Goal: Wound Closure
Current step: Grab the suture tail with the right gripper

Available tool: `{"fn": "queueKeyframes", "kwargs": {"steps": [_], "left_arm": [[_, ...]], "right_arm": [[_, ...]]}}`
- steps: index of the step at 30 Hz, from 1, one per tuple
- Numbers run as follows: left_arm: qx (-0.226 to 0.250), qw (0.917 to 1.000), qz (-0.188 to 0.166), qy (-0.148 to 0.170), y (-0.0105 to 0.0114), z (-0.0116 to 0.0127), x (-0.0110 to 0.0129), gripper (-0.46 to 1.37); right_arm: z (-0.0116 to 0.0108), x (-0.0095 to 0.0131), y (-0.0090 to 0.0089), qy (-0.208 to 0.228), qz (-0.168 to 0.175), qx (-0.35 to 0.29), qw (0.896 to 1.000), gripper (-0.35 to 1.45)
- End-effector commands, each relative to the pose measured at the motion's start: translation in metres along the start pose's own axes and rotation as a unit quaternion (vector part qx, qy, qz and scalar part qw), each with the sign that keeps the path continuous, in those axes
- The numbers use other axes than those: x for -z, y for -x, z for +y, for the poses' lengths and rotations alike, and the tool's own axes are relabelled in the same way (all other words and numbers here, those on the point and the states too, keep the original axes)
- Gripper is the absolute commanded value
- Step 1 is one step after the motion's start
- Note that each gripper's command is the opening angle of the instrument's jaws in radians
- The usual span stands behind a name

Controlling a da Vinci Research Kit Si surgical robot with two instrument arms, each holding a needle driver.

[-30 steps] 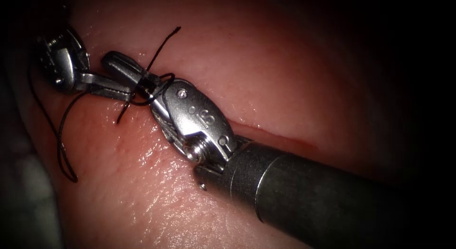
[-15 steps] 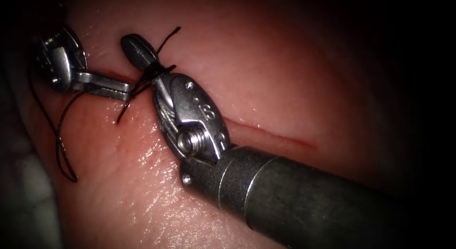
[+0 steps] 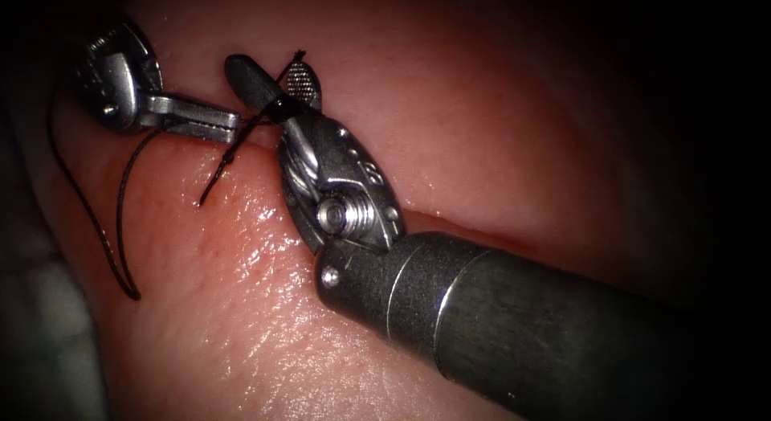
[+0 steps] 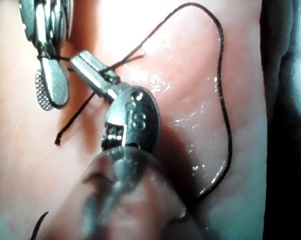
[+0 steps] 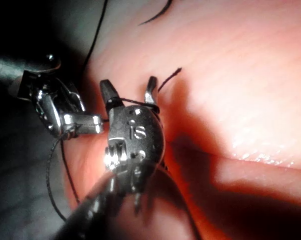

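My right tool (image 3: 271,71) reaches in from the lower right over the cut (image 3: 458,222) in the tissue (image 3: 498,108). Its jaws stand open, one showing its ridged face, and black thread (image 3: 120,220) crosses their base. They grip nothing. In the right wrist view the right tool (image 5: 129,85) shows the same spread jaws with thread across the hinge. My left tool (image 3: 229,128), at the cut's left end, is shut on the thread; the left wrist view shows its closed jaws (image 4: 80,59) pinching the thread beside the right tool (image 4: 51,97).
A long loop of thread (image 4: 223,100) lies on the tissue left of the cut. One short free end (image 3: 210,188) points down below the left tool, another (image 3: 299,53) sticks up by the right jaws. Red fluid lines the cut.
The right tool's jaws went from shut to wide open and swung up and right. The left tool moved slightly right, still holding the thread.
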Motion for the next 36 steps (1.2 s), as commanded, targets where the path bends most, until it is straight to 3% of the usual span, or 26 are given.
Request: {"fn": "queueKeyframes", "kwargs": {"steps": [1, 6, 19, 31, 33, 35, 36], "left_arm": [[0.000, 1.0000, 0.000, 0.004, 0.0000, 0.0000, 0.0000, -0.35], [0.000, 1.0000, 0.000, 0.004, -0.0001, 0.0001, 0.0001, -0.35], [0.000, 1.0000, 0.000, 0.004, -0.0001, 0.0001, 0.0000, -0.35], [-0.001, 1.0000, 0.003, 0.005, -0.0003, 0.0003, 0.0000, -0.35], [-0.001, 1.0000, 0.003, 0.006, -0.0003, 0.0003, 0.0001, -0.35], [-0.001, 1.0000, 0.003, 0.006, -0.0003, 0.0003, 0.0001, -0.35], [-0.001, 1.0000, 0.003, 0.006, -0.0003, 0.0003, 0.0001, -0.35]], "right_arm": [[0.0002, -0.0003, 0.0001, 0.005, -0.004, -0.014, 1.000, 0.94], [0.0015, -0.0013, 0.0006, 0.020, -0.020, -0.043, 0.999, 0.85], [0.0028, -0.0036, 0.0007, 0.043, -0.039, -0.037, 0.998, 0.75], [0.0042, -0.0058, 0.0007, 0.049, -0.037, -0.033, 0.998, 0.66], [0.0042, -0.0060, 0.0007, 0.049, -0.036, -0.033, 0.998, 0.50], [0.0041, -0.0059, 0.0007, 0.049, -0.037, -0.036, 0.997, 0.17], [0.0041, -0.0058, 0.0008, 0.049, -0.037, -0.031, 0.998, -0.08]]}}
